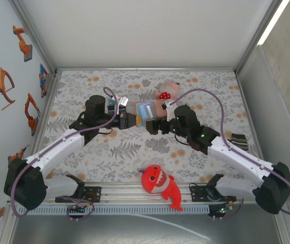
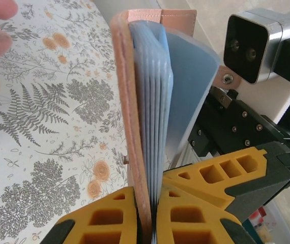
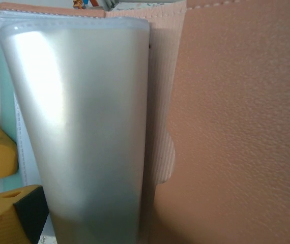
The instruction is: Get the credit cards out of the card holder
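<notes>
Both arms reach in from the near corners and meet over the middle of the flowered table [image 1: 119,152], elbows bent outward, wrists turned toward each other. The card holder [image 1: 147,111] hangs between them, lifted off the cloth and opened like a book.

A pink plush toy [image 1: 166,90] lies just behind the meeting point, close to the right wrist. A red shark toy [image 1: 159,184] rests at the near edge between the two bases, well apart from the work. A striped block [image 1: 239,140] sits off to the right beside the right forearm. Nothing stands between the grippers and the card holder.

The left gripper [image 2: 147,216] is pressed together on the card holder's lower edge, its yellow fingers [image 2: 102,218] pinching the tan cover and the stack of blue-grey sleeves, which stand upright and fan out above it. The right gripper [image 1: 160,124] sits right against the opened side. From its own camera a clear plastic sleeve [image 3: 84,132] and the tan leather are pressed up close, with a strip of pale teal [image 3: 3,81] behind the sleeve that may be a card. This gripper is spread, not pinching.
</notes>
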Robot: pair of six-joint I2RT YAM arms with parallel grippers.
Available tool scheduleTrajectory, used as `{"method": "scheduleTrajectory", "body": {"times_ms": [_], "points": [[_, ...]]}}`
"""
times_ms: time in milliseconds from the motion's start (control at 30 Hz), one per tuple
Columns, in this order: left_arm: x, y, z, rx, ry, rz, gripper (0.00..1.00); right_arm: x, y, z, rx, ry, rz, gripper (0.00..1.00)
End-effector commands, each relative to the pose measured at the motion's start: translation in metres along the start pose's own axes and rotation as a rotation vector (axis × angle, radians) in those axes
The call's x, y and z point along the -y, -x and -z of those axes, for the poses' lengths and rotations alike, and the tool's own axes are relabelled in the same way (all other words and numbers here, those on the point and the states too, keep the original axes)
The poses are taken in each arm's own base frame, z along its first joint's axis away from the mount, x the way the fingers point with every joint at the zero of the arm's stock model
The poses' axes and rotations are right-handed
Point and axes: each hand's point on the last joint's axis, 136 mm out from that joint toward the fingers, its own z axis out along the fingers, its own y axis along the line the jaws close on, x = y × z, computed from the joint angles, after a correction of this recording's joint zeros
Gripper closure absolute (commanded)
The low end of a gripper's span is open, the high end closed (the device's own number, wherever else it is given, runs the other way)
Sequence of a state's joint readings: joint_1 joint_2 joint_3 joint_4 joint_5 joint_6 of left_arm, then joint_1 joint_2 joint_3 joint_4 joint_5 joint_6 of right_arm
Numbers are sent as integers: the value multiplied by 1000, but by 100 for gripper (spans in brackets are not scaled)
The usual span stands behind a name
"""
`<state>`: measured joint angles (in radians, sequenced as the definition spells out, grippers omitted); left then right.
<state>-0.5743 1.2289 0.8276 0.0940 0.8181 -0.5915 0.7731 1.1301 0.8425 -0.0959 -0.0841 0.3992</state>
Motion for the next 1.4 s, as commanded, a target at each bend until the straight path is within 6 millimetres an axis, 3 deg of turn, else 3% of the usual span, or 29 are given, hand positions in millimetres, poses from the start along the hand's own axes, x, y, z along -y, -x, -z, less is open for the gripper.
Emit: {"method": "scheduleTrajectory", "body": {"times_ms": [0, 200, 400, 567, 700, 867, 1133, 1367], "points": [[21, 11, 3, 22, -64, -70, 99, 3, 13, 2, 28, -44, 14, 4], [23, 10, 5, 23, -65, -78, 99, 31, 15, 10, 54, -196, -32, 10], [22, 7, 5, 16, -60, -78, 99, 45, 20, 29, 120, -240, -89, 12], [20, 8, 4, 15, -55, -72, 99, 32, 26, 43, 165, -154, -83, 1], [20, 10, 3, 14, -52, -68, 99, 16, 25, 45, 152, -65, -41, 0], [15, 13, 0, 12, -34, -55, 99, 0, 20, 31, 89, 18, -3, 0], [9, 16, -4, 12, -20, -30, 99, -3, 10, 6, 10, -7, 59, 0], [9, 16, -5, 11, -22, -30, 99, -7, 10, -1, 6, 14, 61, 0]]}}
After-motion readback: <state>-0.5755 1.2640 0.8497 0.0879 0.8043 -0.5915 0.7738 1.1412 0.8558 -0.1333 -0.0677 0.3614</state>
